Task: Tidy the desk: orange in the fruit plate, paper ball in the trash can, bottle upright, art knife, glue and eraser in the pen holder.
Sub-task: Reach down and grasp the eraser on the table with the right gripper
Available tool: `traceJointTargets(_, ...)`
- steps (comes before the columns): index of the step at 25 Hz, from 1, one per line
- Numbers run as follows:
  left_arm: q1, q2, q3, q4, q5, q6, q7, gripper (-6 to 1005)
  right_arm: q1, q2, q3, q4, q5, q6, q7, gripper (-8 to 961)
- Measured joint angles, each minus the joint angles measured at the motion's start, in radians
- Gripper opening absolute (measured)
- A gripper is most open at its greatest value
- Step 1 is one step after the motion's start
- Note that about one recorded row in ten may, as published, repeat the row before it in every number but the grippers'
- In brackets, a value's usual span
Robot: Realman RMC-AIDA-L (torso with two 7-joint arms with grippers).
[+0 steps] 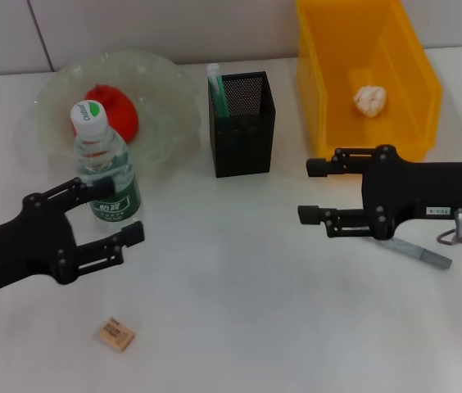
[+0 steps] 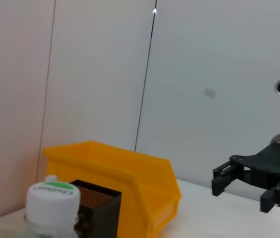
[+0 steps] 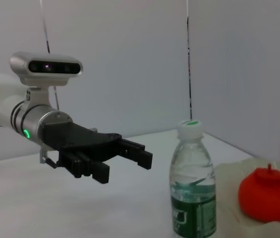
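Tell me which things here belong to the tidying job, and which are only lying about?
Job things: orange, plate, paper ball, yellow bin, bottle, pen holder, glue, eraser, knife.

Lying about: nothing; only the table.

Unreadable white print on bottle's (image 1: 106, 176) green label; small white tag on right gripper (image 1: 319, 190), illegible.

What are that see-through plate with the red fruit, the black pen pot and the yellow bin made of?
Fruit plate: looks like clear glass or hard plastic; the table shows through its wavy, glossy rim. Pen holder: probably black metal mesh, since fine holes cover its walls and the finish is matt. Trash can: almost surely moulded plastic, with smooth, uniform yellow walls and a slight sheen.
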Motion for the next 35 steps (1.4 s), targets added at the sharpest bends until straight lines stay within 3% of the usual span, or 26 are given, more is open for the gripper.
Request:
traceJointTargets(7, 0.064, 0.013, 0.0, 0.142, 0.109, -0.017, -0.148, 813, -0.013, 0.001, 0.031, 0.027, -0.001, -0.024, -0.002, 694)
traceJointTargets(12, 0.098, -0.008, 0.0, 0.286, 0.247, -0.033, -0.259, 813, -0.02, 0.002, 0.032, 0.037, -0.001, -0.019, -0.007, 694)
traceJointTargets(13, 0.108, -0.018, 0.002, 0.367, 0.314, -0.037, -0.318, 813, -0.017, 0.003, 0.032, 0.05, -0.001, -0.016, -0.011, 694)
traceJointTargets(25, 0.119, -0.023, 0.078, 0.725, 0.459, -0.027, -0.67, 813, -0.001, 0.007, 0.042, 0.123, 0.003, 0.029, -0.038, 694)
traceJointTargets(35, 0.097, -0.023, 0.272, 1.017, 0.694, -0.057, -1.037, 812, 0.003, 0.007, 0.093, 0.168, 0.004, 0.037, -0.068, 694)
